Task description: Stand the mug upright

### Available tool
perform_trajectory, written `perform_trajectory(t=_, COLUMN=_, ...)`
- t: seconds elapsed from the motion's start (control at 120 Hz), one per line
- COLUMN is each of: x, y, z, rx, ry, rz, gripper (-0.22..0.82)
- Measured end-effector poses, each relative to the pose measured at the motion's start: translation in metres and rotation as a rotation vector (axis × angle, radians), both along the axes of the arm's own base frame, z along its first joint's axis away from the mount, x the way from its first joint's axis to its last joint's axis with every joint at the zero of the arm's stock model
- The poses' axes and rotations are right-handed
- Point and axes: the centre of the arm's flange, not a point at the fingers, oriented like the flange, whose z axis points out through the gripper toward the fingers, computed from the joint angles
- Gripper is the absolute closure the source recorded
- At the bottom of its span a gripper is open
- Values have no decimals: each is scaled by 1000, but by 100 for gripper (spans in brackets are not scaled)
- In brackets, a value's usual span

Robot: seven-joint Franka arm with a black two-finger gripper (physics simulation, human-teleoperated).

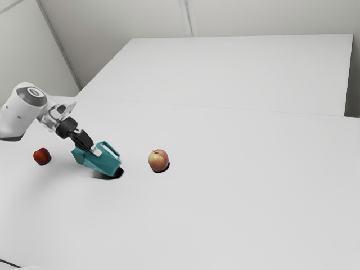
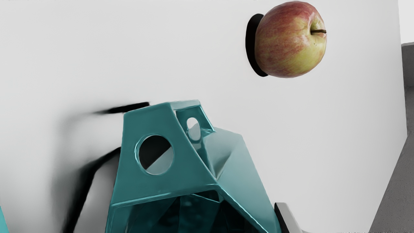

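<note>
Evidently, we have the teal mug (image 1: 95, 162) tilted, not upright, between the red fruit (image 1: 41, 156) and the apple (image 1: 158, 161). The black gripper (image 1: 95, 151) holds it. Probably light, stiff and slick, it suits a grasp across opposite flat sides.

Loads of room on the white, smooth surface (image 1: 253, 197) past the round red-and-yellow apple (image 1: 158, 161), all the way toward the exterior view's right. The strip between the things and the surface's far edge is free too. Tight bits: the tilted teal, faceted mug (image 1: 102, 163) is right at the gripper (image 1: 95, 151), with just a small gap before the apple. Other side, a small round dark-red fruit (image 1: 41, 156) sits near the mug, below the arm (image 1: 23, 108).
</note>
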Motion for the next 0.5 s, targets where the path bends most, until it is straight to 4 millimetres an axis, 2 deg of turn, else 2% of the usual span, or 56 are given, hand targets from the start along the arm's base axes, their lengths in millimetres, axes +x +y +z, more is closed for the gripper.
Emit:
perform_trajectory(t=0.1, x=0, y=-4, z=10, rx=22, ry=-13, rz=-13, gripper=76)
perform_trajectory(t=0.225, x=4, y=-23, z=31, rx=83, ry=-39, rz=-63, gripper=77)
perform_trajectory(t=0.367, x=11, y=-49, z=42, rx=182, ry=-66, rz=-125, gripper=77)
perform_trajectory(t=0.5, x=19, y=-79, z=50, rx=352, ry=-99, rz=-204, gripper=78)
